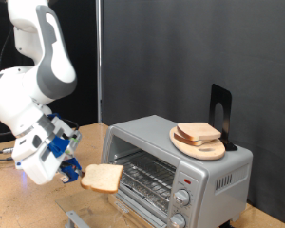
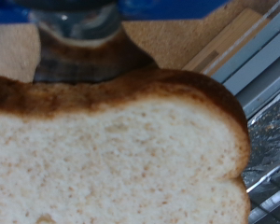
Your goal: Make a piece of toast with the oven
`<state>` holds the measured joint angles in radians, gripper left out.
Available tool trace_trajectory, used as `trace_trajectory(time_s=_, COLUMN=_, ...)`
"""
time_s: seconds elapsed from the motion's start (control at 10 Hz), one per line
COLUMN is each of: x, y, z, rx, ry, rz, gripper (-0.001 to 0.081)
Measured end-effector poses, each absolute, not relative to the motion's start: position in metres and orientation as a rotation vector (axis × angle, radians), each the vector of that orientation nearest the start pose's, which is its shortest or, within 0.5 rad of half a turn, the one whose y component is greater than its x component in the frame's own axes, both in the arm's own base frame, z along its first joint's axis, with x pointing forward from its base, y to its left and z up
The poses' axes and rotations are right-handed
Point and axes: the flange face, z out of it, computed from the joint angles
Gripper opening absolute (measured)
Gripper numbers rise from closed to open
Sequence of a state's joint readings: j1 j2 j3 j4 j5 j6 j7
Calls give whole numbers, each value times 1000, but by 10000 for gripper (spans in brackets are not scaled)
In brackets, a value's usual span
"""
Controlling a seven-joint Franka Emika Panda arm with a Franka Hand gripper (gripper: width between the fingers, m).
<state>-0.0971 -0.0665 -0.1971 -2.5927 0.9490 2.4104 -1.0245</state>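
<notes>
Low in the exterior view's left, the gripper (image 1: pixel 74 171) is pinching the piece of toast (image 1: pixel 102 178) by its crust, holding it tilted just outside the oven (image 1: pixel 171 166), whose door is hanging open, so the slice is not yet on the wire rack (image 1: pixel 147 179).

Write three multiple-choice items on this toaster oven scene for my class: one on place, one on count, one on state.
1. Where is the wooden plate?
A. on top of the toaster oven
B. on the table
C. inside the oven

2. How many knobs show on the oven's front?
A. one
B. two
C. four

3. What does the end effector hold?
A. nothing
B. the plate
C. a slice of bread

Answers: 1 A, it rests on the roof; 2 B, two stacked knobs; 3 C, the slice hangs before the oven's front.
</notes>
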Motion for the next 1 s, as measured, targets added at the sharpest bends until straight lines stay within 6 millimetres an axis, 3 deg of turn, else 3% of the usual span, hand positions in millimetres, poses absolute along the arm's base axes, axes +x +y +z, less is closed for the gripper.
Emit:
trace_trajectory(time_s=0.4, x=446, y=-76, z=268, rx=-2644, ry=-158, rz=-320, gripper=488)
trace_trajectory(time_s=1.0, x=449, y=-37, z=273, rx=-2645, ry=-407, rz=-372, gripper=488)
